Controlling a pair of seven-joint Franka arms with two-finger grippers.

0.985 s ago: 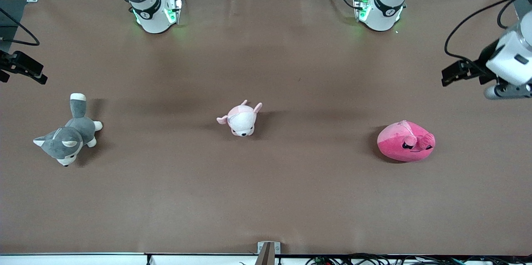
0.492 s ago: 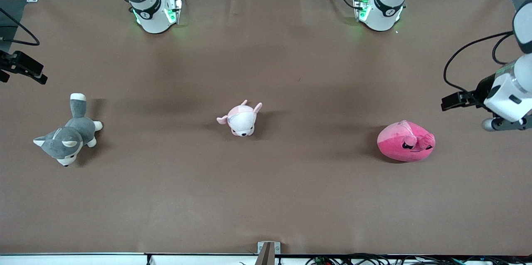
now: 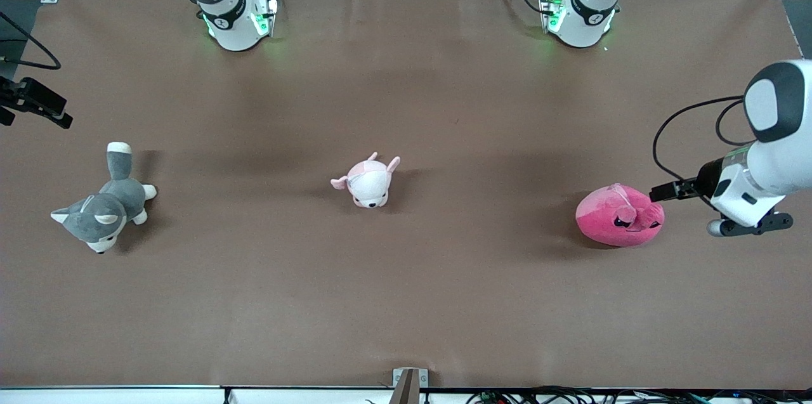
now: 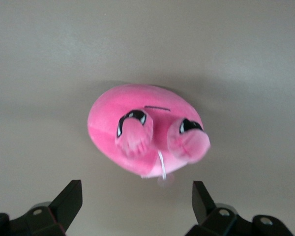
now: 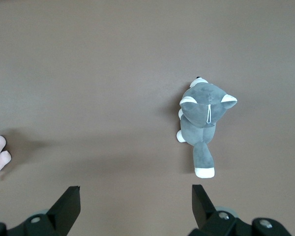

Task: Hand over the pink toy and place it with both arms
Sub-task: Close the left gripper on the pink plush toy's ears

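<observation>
Left claw (image 4: 136, 196) and right claw (image 5: 136, 199) agape

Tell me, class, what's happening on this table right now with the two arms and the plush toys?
The left gripper is open and coming down toward the pink toy, which lies untouched on the table toward the left arm's end. The right gripper is also open, waiting over the grey-and-white dog plush at the right arm's end. A smaller pale pink plush sits between the two toys. Nothing has been grasped or handed over yet.
</observation>
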